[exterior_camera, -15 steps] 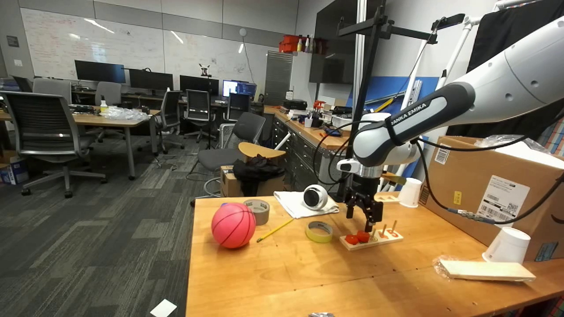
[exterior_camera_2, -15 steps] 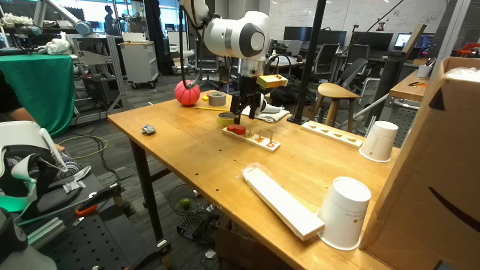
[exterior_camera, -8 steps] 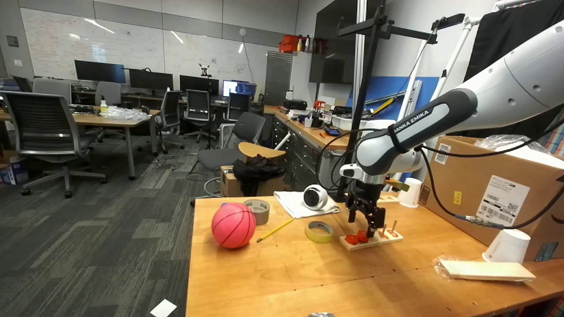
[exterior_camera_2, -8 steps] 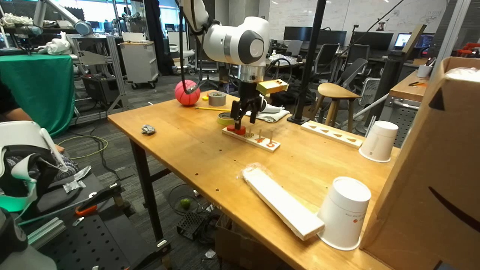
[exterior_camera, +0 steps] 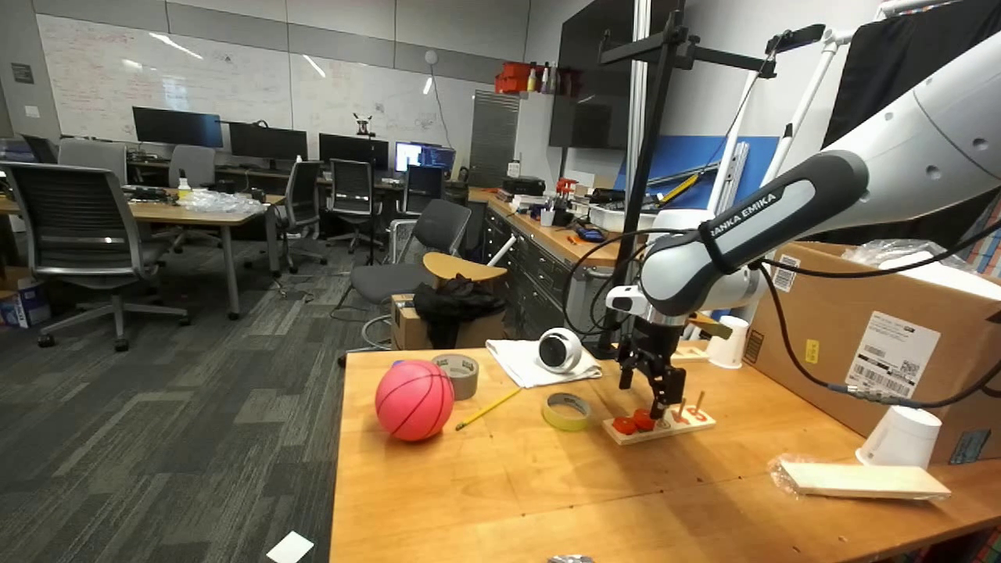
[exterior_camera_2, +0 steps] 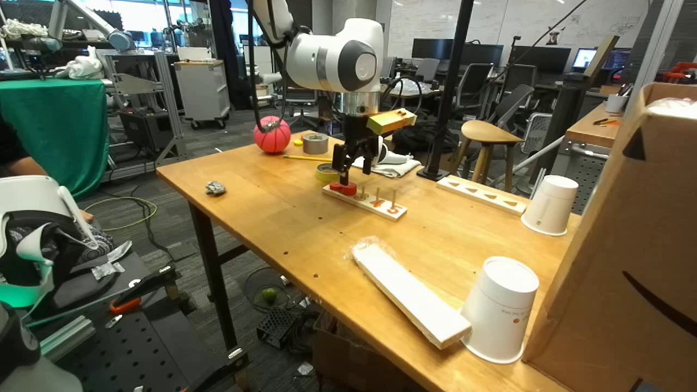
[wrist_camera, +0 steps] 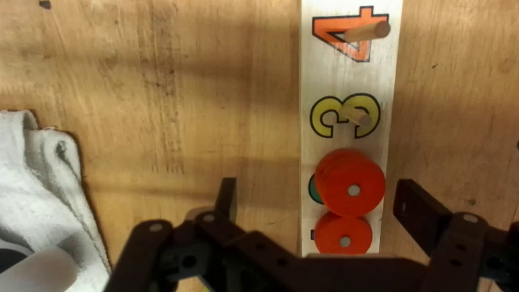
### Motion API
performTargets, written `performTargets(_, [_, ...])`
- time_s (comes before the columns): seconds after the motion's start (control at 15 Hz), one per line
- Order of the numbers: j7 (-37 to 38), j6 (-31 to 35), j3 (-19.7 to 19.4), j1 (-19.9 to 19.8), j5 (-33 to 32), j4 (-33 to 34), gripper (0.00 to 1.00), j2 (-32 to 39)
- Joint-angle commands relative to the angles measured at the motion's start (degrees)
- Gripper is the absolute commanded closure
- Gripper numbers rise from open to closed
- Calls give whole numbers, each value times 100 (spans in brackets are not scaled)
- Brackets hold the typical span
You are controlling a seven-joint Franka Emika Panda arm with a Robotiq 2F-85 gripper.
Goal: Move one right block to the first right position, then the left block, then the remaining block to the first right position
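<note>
With the tool (wrist_camera: 316,198) spread wide, empty, I see the taller red stack (wrist_camera: 350,184) between its fingers (wrist_camera: 419,215), offset away from the surface (exterior_camera: 485,485) edge nearest the cloth (wrist_camera: 38,182).

The blocks (wrist_camera: 349,181) are red; the pale board (wrist_camera: 344,78) is printed with an orange 4 (wrist_camera: 344,24) and a yellow 3 (wrist_camera: 363,102), both outlined in black. The fingers (wrist_camera: 420,215) are black, the ball (exterior_camera: 414,400) pink with dark lines, the worktop (exterior_camera: 485,485) grained honey-brown.
</note>
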Motion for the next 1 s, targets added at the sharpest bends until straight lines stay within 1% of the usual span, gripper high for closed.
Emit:
performTargets(0.0, [257,121,-111,78,-115,-311,0,-319])
performTargets(0.93, [461,63,-71,114,-87,-380,0,-273])
